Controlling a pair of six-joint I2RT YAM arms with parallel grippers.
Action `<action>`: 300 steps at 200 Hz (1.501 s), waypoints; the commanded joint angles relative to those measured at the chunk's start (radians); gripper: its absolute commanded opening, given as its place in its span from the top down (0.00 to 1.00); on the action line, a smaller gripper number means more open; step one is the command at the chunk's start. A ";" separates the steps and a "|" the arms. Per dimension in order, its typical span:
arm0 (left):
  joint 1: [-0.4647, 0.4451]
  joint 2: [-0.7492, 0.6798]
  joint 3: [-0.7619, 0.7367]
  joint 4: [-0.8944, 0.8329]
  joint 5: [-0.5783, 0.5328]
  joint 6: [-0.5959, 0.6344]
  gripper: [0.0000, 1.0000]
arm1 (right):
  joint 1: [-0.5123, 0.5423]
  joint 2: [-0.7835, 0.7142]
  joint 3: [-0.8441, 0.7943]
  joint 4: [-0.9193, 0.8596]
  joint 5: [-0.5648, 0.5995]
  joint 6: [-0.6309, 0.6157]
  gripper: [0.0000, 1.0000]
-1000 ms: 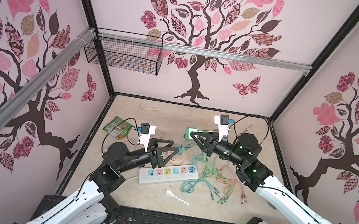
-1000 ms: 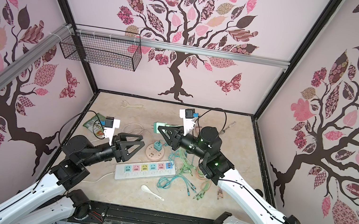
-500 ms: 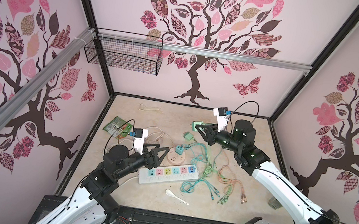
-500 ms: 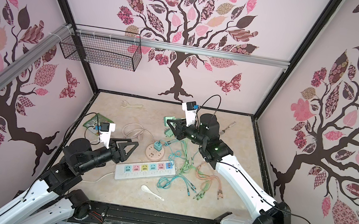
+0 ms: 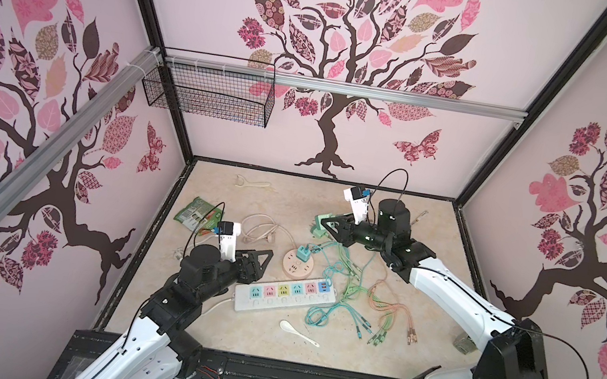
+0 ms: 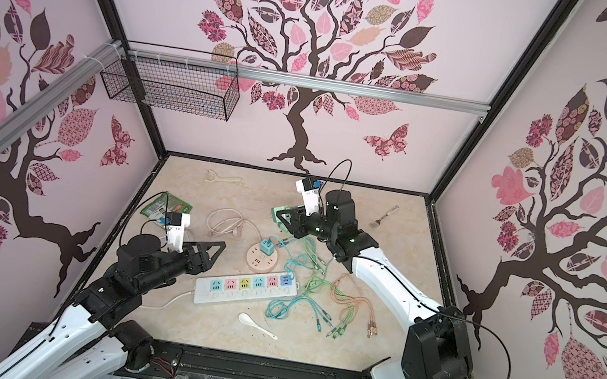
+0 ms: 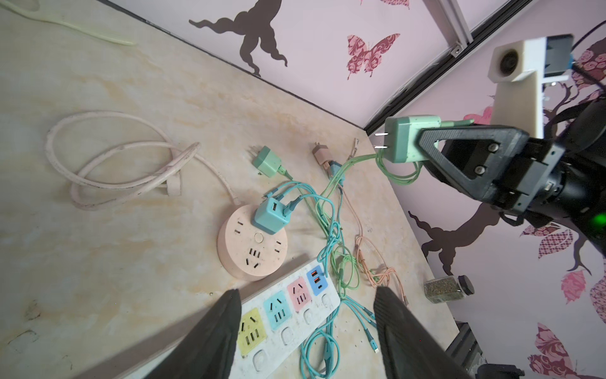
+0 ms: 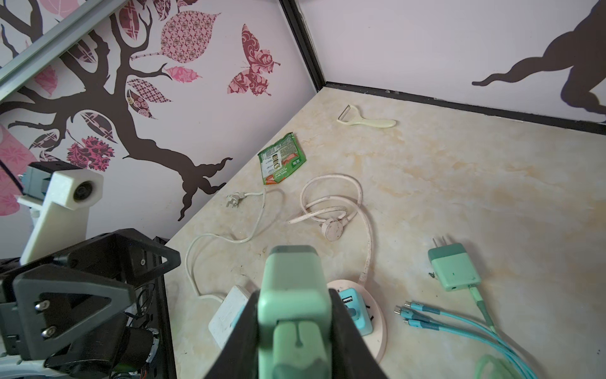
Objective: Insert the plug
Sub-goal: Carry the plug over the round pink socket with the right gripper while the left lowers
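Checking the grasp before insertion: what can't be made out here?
- Right wrist view: held green plug prongs, hidden behind its own body.
- Left wrist view: power strip end, under fingers of the left gripper and cut by the frame edge.
- In a top view: spice jar, partly behind right arm.

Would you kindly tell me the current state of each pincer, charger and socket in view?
right pincer, shut on the held green charger.
held green charger, in the air, prongs bare.
left pincer, open, empty.
blue cube charger, plugged into the round socket.
round socket, flat on the table, other outlets free.
power strip, coloured outlets empty.
second green charger, lying unplugged, cable attached.
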 commanded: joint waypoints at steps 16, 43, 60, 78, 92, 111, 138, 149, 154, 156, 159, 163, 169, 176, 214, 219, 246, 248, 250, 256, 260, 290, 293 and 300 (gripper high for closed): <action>0.009 0.075 -0.005 -0.006 -0.002 -0.008 0.30 | 0.062 0.039 0.021 -0.018 -0.005 -0.049 0.83; 0.012 0.157 0.008 0.017 -0.008 -0.008 0.30 | 0.085 0.036 0.022 -0.057 0.034 -0.078 0.83; 0.012 0.213 0.019 0.033 -0.009 -0.006 0.31 | 0.112 0.038 0.024 -0.089 0.066 -0.106 0.83; 0.014 0.283 0.037 0.046 0.001 -0.002 0.32 | 0.128 0.047 0.022 -0.110 0.074 -0.120 0.83; 0.014 0.329 0.048 0.055 0.012 0.000 0.33 | 0.130 0.048 0.014 -0.119 0.075 -0.124 0.83; 0.017 0.375 0.053 0.068 0.016 -0.003 0.34 | 0.138 0.050 0.010 -0.142 0.089 -0.146 0.83; 0.018 0.436 0.052 0.096 0.019 -0.011 0.36 | 0.172 0.067 0.034 -0.225 0.164 -0.211 0.83; 0.019 0.460 0.053 0.109 0.024 -0.010 0.37 | 0.189 0.081 0.043 -0.258 0.199 -0.235 0.83; 0.018 0.470 0.052 0.115 0.024 -0.008 0.37 | 0.193 0.087 0.047 -0.269 0.212 -0.241 0.83; 0.018 0.476 0.052 0.117 0.024 -0.007 0.38 | 0.195 0.088 0.047 -0.274 0.217 -0.245 0.83; 0.018 0.481 0.053 0.120 0.025 -0.006 0.38 | 0.199 0.092 0.049 -0.280 0.222 -0.248 0.83; 0.019 0.492 0.054 0.124 0.024 -0.006 0.38 | 0.202 0.097 0.049 -0.286 0.229 -0.251 0.83; 0.019 0.506 0.057 0.128 0.022 -0.005 0.39 | 0.207 0.102 0.049 -0.293 0.235 -0.255 0.83; 0.021 0.522 0.060 0.131 0.022 0.000 0.40 | 0.211 0.109 0.049 -0.299 0.244 -0.258 0.83; 0.020 0.599 0.102 0.141 0.025 0.030 0.46 | 0.238 0.158 0.078 -0.360 0.307 -0.294 0.83; 0.021 0.609 0.106 0.141 0.024 0.035 0.47 | 0.241 0.167 0.085 -0.370 0.317 -0.299 0.83; 0.023 0.653 0.128 0.157 0.019 0.041 0.52 | 0.246 0.218 0.122 -0.399 0.334 -0.313 0.84; 0.024 0.658 0.128 0.159 0.020 0.041 0.52 | 0.246 0.221 0.124 -0.399 0.334 -0.313 0.84; 0.023 0.660 0.132 0.161 0.020 0.041 0.52 | 0.248 0.224 0.126 -0.399 0.335 -0.315 0.84; 0.024 0.671 0.136 0.161 0.022 0.040 0.53 | 0.248 0.232 0.131 -0.399 0.332 -0.317 0.84; 0.025 0.677 0.139 0.162 0.025 0.039 0.53 | 0.248 0.237 0.133 -0.399 0.330 -0.318 0.84; 0.026 0.726 0.157 0.177 0.033 0.031 0.57 | 0.251 0.272 0.160 -0.399 0.332 -0.325 0.84; 0.025 0.732 0.157 0.182 0.037 0.031 0.57 | 0.252 0.276 0.163 -0.400 0.334 -0.328 0.84; 0.026 0.744 0.159 0.187 0.041 0.029 0.58 | 0.253 0.284 0.170 -0.402 0.337 -0.331 0.84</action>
